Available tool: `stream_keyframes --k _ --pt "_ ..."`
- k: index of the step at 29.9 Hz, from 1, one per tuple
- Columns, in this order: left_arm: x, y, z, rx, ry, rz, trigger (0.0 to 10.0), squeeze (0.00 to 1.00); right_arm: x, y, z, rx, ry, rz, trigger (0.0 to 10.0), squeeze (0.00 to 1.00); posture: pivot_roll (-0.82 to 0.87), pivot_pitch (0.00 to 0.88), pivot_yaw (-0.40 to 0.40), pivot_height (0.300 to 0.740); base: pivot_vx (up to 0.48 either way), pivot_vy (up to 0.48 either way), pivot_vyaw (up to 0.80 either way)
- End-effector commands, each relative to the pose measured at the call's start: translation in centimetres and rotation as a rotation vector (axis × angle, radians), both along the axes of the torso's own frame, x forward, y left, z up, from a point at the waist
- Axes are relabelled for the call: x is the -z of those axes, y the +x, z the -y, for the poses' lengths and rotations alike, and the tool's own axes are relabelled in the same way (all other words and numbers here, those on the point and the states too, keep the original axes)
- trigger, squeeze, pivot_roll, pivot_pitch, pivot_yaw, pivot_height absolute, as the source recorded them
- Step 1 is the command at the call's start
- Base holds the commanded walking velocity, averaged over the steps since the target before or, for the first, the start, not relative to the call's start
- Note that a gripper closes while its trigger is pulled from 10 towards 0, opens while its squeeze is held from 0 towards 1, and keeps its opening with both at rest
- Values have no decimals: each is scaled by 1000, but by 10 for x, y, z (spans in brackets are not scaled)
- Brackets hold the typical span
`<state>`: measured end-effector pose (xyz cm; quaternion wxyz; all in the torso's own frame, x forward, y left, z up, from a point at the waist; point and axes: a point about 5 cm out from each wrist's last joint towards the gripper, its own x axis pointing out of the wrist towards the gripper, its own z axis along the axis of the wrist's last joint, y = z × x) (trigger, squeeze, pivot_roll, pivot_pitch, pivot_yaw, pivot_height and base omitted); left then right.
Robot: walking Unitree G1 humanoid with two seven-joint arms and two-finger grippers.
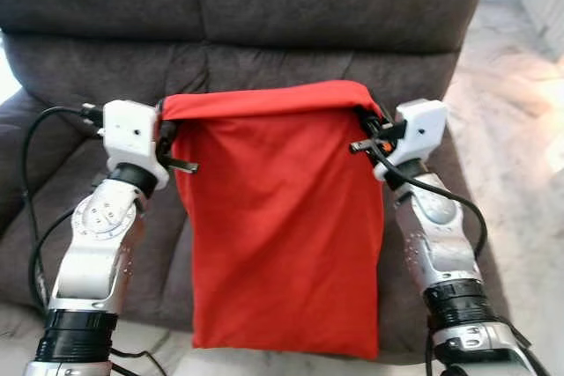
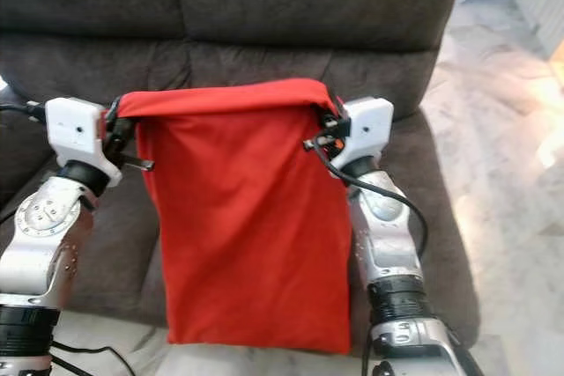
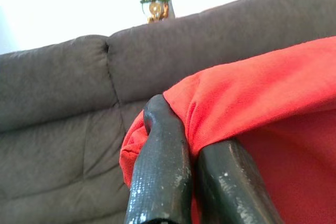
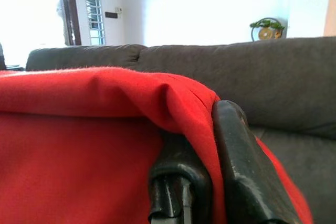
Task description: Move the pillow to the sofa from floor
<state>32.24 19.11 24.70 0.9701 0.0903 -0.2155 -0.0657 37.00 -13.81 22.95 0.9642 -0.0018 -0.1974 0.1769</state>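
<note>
Fingers of our left gripper and right gripper each pinch a top corner of the red pillow. It hangs between our arms, long axis vertical, just before the sofa seat; both arms are equally near, so we judge the move is forward.

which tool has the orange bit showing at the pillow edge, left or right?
The right tool, at the red pillow's upper corner on the robot's right. An orange part shows beside its wrist; the left tool shows none.

A pale marbled floor lies to the right, and a small green-topped ornament stands behind.
</note>
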Motion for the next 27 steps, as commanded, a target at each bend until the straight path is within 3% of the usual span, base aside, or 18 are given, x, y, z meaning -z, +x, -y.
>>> stream_keyframes --k 1,8,13,15,22,27 --pt "-3 -7 -30 -113 -24 16 10000 0 -27 -4 22 73 85 126 10000 0 62 134 33 740 341 0 0" --pt "5 -7 -29 -107 -11 -29 10000 0 -6 -5 23 68 72 59 10000 0 65 138 32 740 313 0 0" --pt "18 -6 -23 -72 23 -87 10000 0 12 -4 25 71 64 -5 10000 0 71 139 32 740 0 0 0" --pt "38 -5 -14 -19 81 -171 10000 0 22 -3 26 93 64 -36 10000 0 76 136 33 740 0 0 0" --pt "60 -7 -2 4 79 -234 10000 0 46 -5 26 95 69 -116 10000 0 71 140 32 740 0 0 0" --pt "81 -7 2 25 114 -315 10000 0 76 -9 32 125 61 -214 10000 0 75 140 31 740 0 0 0"
